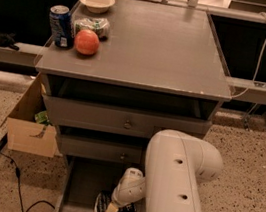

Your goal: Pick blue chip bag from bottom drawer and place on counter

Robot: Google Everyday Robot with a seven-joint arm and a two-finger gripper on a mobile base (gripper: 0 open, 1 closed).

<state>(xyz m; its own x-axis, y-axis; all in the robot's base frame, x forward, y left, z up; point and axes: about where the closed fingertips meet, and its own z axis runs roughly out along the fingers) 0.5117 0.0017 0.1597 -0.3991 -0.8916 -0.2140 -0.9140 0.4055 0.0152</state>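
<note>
Gripper [111, 211]: low inside the bottom drawer [84, 178], pale tip down on the blue chip bag [100, 205]. Open or closed: cannot tell from this view.

Blue chip bag: flat on the drawer floor near the front edge, dark with white lettering, crinkled. Partly covered by the gripper, with some of the bag showing to either side of the tip. Not yet lifted.

Bottom drawer: pulled out, lowest of three, below the middle drawer [100, 149] and top drawer [125, 121], both pushed in. Nothing else seen on its grey floor.

White arm [176, 186]: bulky, reaching down from the right, hiding the drawer's right half.

Counter [153, 45]: grey top of the cabinet. Soda can [61, 26], red apple [87, 42], greenish-white packet [92, 24] and bowl [96, 2] grouped at the rear left. Centre and right bare.

Cardboard box [30, 131]: on the floor, left of the cabinet.

Step in hand, by judgement: lowering onto the bag before the grasp.

Handling notes:
- Pinch a fold of the foil rather than pressing flat; slippery and likely to slide on the smooth floor.
- Raise straight up and outward, clear of the middle drawer's front.
- Aim for the bare centre of the counter, well apart from can and apple.

Risk: thin grip, bag dropping back mid-lift.
</note>
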